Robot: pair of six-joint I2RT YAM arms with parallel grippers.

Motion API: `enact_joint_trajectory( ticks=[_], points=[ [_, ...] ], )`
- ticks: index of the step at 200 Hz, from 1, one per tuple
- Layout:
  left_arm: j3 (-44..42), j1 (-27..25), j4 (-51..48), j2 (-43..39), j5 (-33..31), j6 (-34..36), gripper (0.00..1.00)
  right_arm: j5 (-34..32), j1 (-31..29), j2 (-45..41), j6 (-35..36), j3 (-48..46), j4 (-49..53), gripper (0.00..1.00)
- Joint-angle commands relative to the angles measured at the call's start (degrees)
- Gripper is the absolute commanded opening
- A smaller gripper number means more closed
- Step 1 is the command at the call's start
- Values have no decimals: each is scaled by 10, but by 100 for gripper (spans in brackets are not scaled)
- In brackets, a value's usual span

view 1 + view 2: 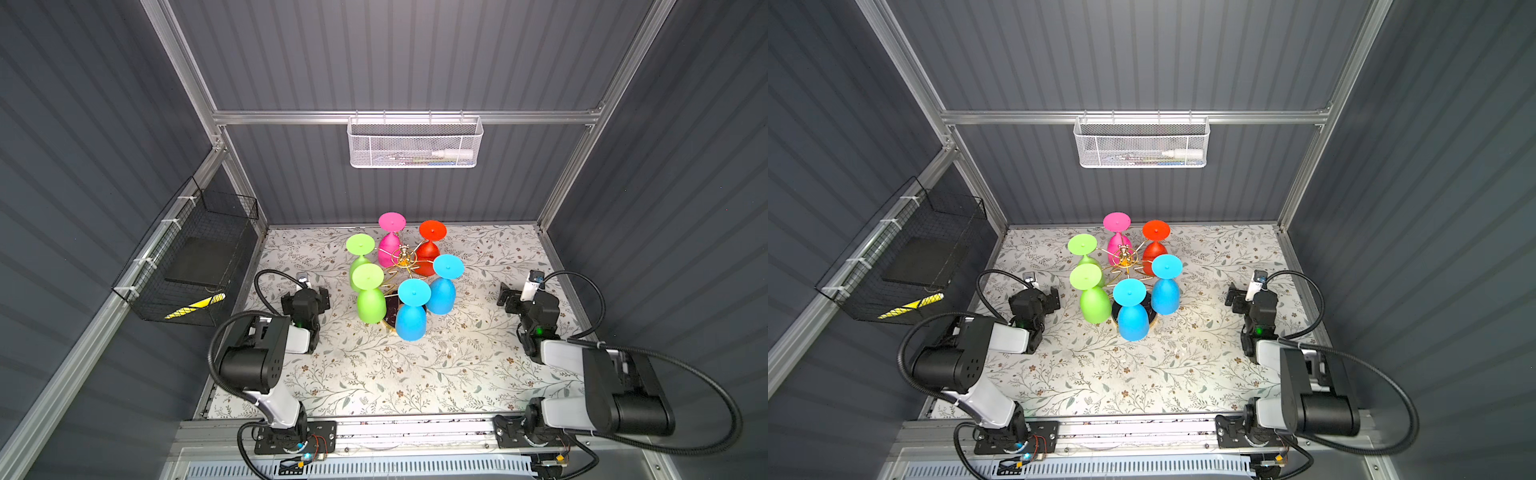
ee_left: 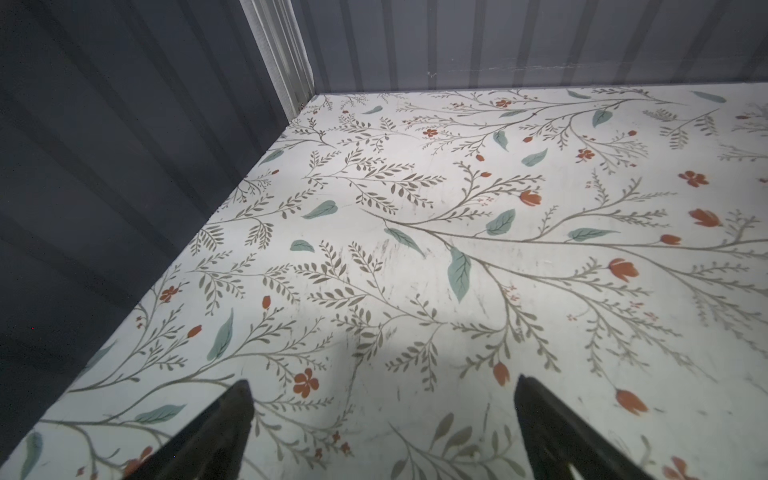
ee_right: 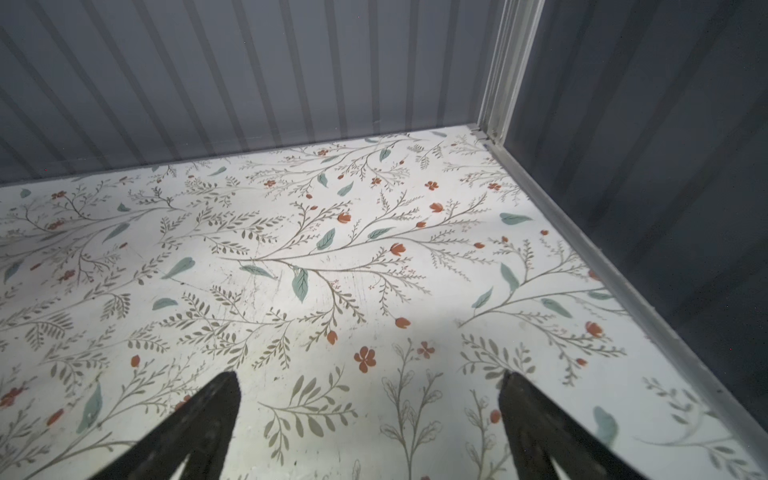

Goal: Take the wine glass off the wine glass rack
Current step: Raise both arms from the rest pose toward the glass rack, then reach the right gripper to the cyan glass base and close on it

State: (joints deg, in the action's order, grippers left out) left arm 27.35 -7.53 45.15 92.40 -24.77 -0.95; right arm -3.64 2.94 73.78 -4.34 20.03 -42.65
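Note:
The wine glass rack (image 1: 404, 259) (image 1: 1124, 258), gold wire on a dark round base, stands mid-table at the back. Several wine glasses hang on it upside down: a pink wine glass (image 1: 390, 251), a red one (image 1: 428, 259), two green, the nearer green one (image 1: 371, 306), and two blue, the nearer blue one (image 1: 411, 322). My left gripper (image 1: 306, 294) (image 2: 382, 384) sits low to the left of the rack, open and empty. To the rack's right, my right gripper (image 1: 508, 300) (image 3: 369, 376) is open and empty too. Both wrist views show the floral table top and the grey walls.
A white mesh basket (image 1: 415, 143) hangs on the back wall rail. A black wire basket (image 1: 191, 266) is fixed to the left wall. Grey ribbed walls close in the floral table (image 1: 395, 374) on three sides, with bare cloth in front of the rack.

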Motion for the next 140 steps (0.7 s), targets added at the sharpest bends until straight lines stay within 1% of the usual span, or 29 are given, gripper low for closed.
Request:
enact_joint_trajectory(
  ticks=[1, 11, 16, 19, 25, 31, 37, 44, 59, 69, 73, 85, 96, 114, 128, 140],
  points=[
    [113, -6, -225, -87, -33, -34, 100, -28, -3, -115, -96, 101, 183, 99],
    [160, -6, -299, -111, -31, -43, 100, -20, -2, -153, -195, 136, 249, 99],
    [172, -6, -317, -124, -26, -46, 100, 0, 0, -169, -227, 146, 273, 99],
    [176, -6, -322, -133, -25, -49, 100, 20, 2, -176, -231, 147, 272, 99],
    [177, -6, -321, -152, -24, -58, 100, 88, 6, -188, -222, 145, 260, 99],
    [170, -5, -310, -174, -23, -70, 100, 136, 7, -198, -222, 137, 243, 99],
    [158, -5, -291, -198, -21, -81, 100, 170, 7, -203, -238, 130, 223, 99],
    [144, -4, -271, -225, -20, -97, 100, 195, 8, -208, -260, 121, 206, 99],
    [126, -4, -250, -270, -7, -121, 100, 223, 7, -216, -292, 115, 208, 99],
    [127, -4, -251, -291, 5, -125, 100, 223, 7, -224, -296, 116, 230, 98],
    [129, -4, -255, -296, 7, -127, 100, 246, 7, -229, -296, 116, 241, 98],
    [144, -4, -275, -306, 13, -128, 100, 258, 7, -248, -295, 125, 282, 96],
    [161, -4, -293, -312, 15, -128, 100, 280, 7, -266, -291, 139, 326, 93],
    [183, -4, -311, -317, 14, -129, 100, 307, 7, -286, -309, 170, 401, 84],
    [192, -4, -314, -322, 22, -130, 100, 343, 6, -293, -336, 196, 445, 80],
    [197, -4, -315, -327, 29, -133, 100, 383, 4, -295, -370, 210, 460, 78]
  ],
)
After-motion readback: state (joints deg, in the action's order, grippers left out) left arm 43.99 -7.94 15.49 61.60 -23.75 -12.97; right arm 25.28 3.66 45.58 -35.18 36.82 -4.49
